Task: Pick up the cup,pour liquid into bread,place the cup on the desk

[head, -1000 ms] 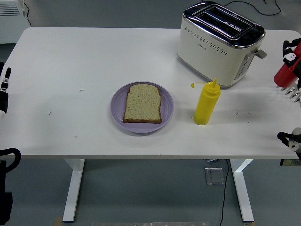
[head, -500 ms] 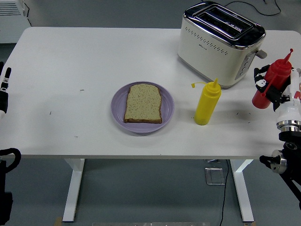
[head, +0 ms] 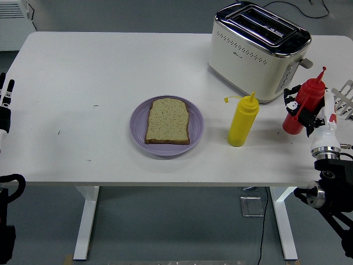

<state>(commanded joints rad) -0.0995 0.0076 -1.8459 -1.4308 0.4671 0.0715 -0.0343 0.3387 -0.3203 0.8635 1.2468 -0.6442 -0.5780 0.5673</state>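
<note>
Grey floor around a white table (head: 110, 72); its left half is bare, with open room there. Near edge runs along the bottom, right edge just past my right hand (head: 313, 113). Toaster (head: 258, 49) at far right. Purple plate (head: 166, 126) mid-table with bread (head: 167, 121) on it, yellow bottle (head: 242, 120) just right of the plate. My right hand is wrapped around a red bottle (head: 303, 106), tilted slightly, right of the yellow one and in front of the toaster. The red bottle is the cup. My left hand (head: 4, 105) sits at the left edge, fingers relaxed, empty.
</note>
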